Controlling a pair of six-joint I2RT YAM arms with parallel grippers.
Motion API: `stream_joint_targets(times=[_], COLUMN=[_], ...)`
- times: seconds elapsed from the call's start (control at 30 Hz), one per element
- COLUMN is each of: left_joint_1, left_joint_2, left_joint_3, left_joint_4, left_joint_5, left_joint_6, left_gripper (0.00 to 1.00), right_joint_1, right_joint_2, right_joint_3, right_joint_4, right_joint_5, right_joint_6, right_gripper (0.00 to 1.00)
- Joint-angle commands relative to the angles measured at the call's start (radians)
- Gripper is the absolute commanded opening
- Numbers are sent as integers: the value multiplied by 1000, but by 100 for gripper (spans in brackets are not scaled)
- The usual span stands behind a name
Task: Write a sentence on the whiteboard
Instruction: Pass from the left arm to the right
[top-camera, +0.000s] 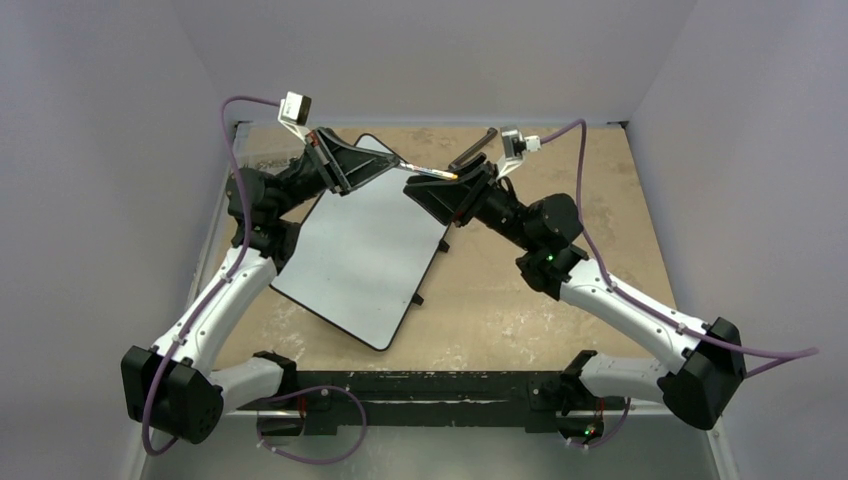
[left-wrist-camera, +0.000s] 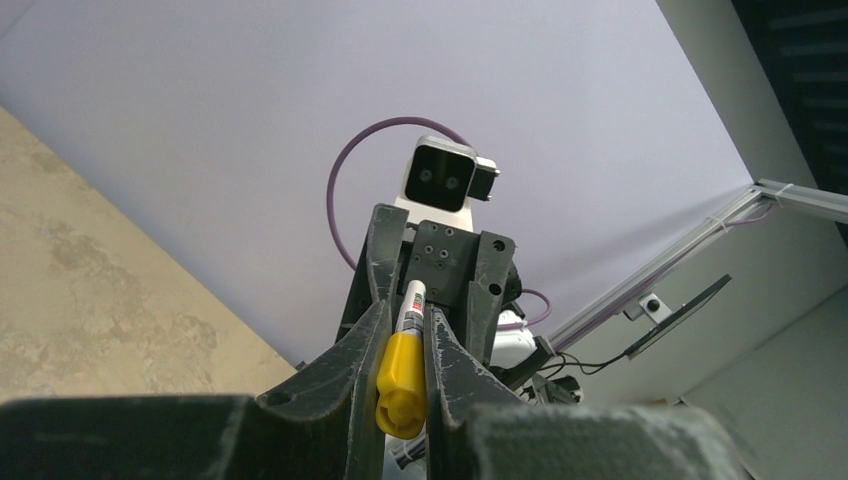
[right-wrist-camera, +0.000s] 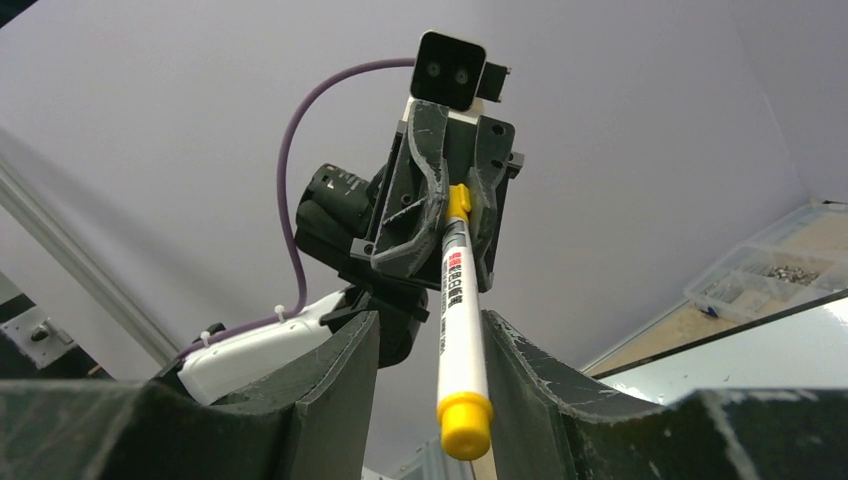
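white marker with yellow ends (top-camera: 430, 171) spans between arms, over the white black-rimmed whiteboard (top-camera: 360, 250). left pincer (left-wrist-camera: 408, 320) clenched on one end. right pincer (right-wrist-camera: 428, 325) straddles the other end, apparently not yet clamped.

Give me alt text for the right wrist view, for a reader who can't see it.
A white marker pen with yellow ends stands between the right end effector's open fingers, its far end clamped by the left end effector. Behind is a pale purple wall; a black-rimmed whiteboard shows lower right.
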Motion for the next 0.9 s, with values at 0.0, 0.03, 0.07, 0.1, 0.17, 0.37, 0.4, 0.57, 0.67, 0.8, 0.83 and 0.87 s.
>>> stream_joint_targets(times=[0.0, 0.03, 0.07, 0.1, 0.17, 0.37, 0.4, 0.57, 0.67, 0.8, 0.83, 0.87], left_joint_1=[5, 5, 5, 6, 5, 7, 7, 7, 13, 33, 34, 35], left_joint_2=[3, 4, 2, 0, -6, -16, -17, -26, -37, -65, -70, -73], left_joint_3=[-15, -19, -20, -19, -20, -32, -32, -19, -8, 1, 4, 8], left_joint_4=[120, 127, 132, 130, 125, 105, 104, 65, 36, -27, -37, -43], left_joint_5=[-17, -16, -14, -11, -2, 9, 10, 19, 31, 46, 52, 58], left_joint_6=[-37, -40, -41, -40, -32, -11, -8, 25, 46, 80, 87, 95], left_gripper=[0, 0, 0, 0, 0, 0, 0, 0, 0, 0, 0, 0], right_joint_1=[-1, -1, -2, -1, -2, -1, -1, -1, -1, -1, -1, -1], right_joint_2=[13, 16, 18, 20, 22, 35, 36, 36, 39, 34, 33, 34], right_joint_3=[57, 62, 66, 69, 73, 101, 102, 106, 110, 111, 114, 117], right_joint_4=[74, 72, 69, 67, 65, 44, 40, 27, 29, 22, 20, 13], right_joint_5=[-10, -8, -7, -3, 5, -7, -8, -10, -24, -27, -26, -25], right_joint_6=[15, 13, 12, 10, 6, -10, -11, -18, -19, -22, -24, -29], right_gripper=[40, 40, 40, 40, 40, 33, 32, 30, 31, 38, 39, 39])
